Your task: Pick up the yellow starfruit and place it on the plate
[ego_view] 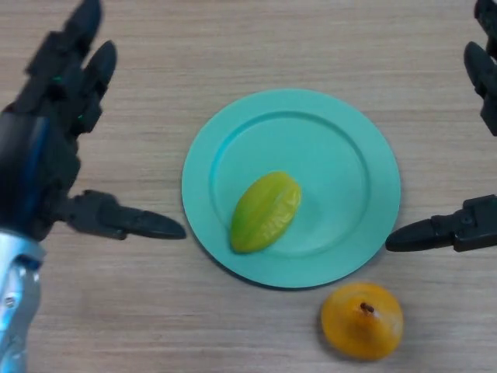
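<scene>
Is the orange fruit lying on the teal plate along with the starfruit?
No. The orange fruit sits on the wooden table just below the plate's rim, while only the starfruit lies on the plate.

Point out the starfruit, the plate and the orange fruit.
starfruit (265,211): head view, middle of its yellow-green body.
plate (365,155): head view, bare right rim.
orange fruit (362,320): head view, top side near its stem.

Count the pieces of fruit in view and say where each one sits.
2. The yellow starfruit lies on the teal plate, left of its centre. The orange fruit sits on the table, just off the plate's near right rim. Nothing looks hidden.
</scene>
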